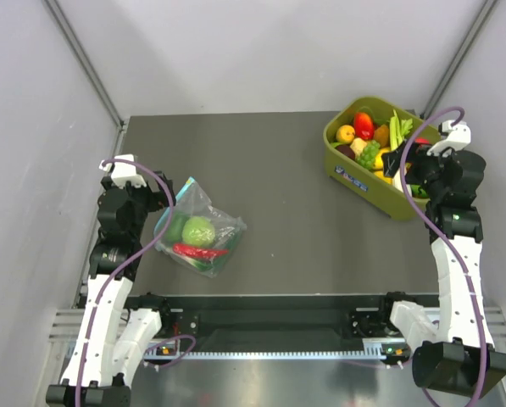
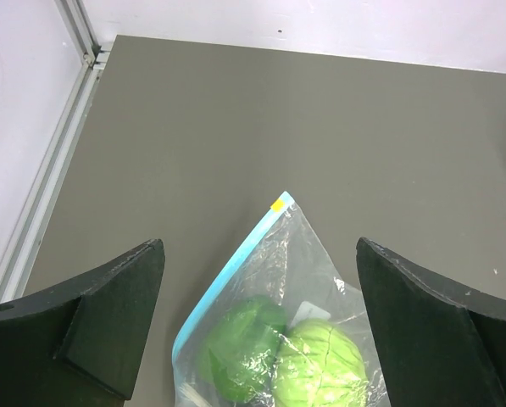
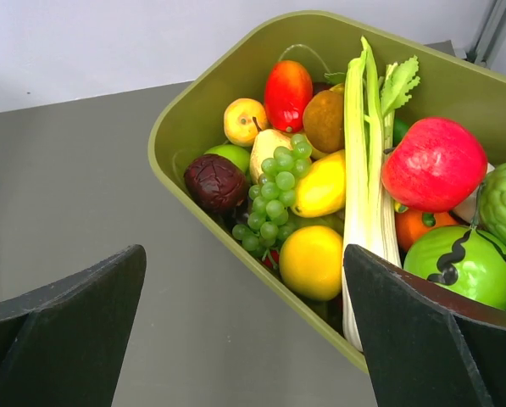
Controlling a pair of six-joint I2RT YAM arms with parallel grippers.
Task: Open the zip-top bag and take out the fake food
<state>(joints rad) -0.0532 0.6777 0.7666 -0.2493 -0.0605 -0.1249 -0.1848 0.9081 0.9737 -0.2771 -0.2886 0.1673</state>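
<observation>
Left gripper, wrist cam: both fingers spread full wide, nothing held. 1 zip-top bag lies flat on the table, its far corner between the fingers, not touched. 1 teal zip strip runs along the bag's left edge, with 1 yellow tab at the far corner. 2 pieces of fake food show through the plastic, touching side by side: 1 dark green bell pepper and 1 pale cabbage.

Right wrist cam: right gripper is also full open and empty, hanging at the rim of 1 olive tub. Tub is packed with 1 grape bunch, 1 celery bunch, 1 red apple, 1 lemon and more fruit around them.

Top cam: 2 arms, 1 bag, 1 tub. Bag sits left on the table, just right of the left gripper. At least 4 items inside: cabbage in the middle, pepper to its left, 1 red chili along the near side, another green one beside it. Tub is far right, well apart from the bag.
</observation>
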